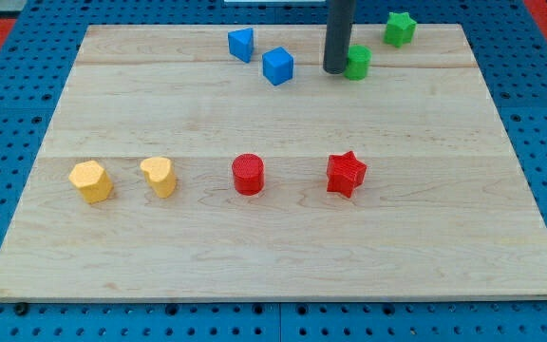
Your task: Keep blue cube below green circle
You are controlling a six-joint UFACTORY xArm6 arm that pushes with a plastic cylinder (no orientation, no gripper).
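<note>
The blue cube (pixel 277 66) sits near the view's top, left of centre-right. The green circle (pixel 358 63) is to its right, at about the same height, partly hidden behind the rod. My tip (pixel 335 70) rests against the green circle's left side, between it and the blue cube, a short gap from the cube.
A second blue block (pixel 241 44) lies up-left of the cube. A green star (pixel 400 28) sits at the top right. Across the middle lie a yellow hexagon (pixel 90 180), a yellow heart (pixel 160 176), a red cylinder (pixel 248 175) and a red star (pixel 346 174).
</note>
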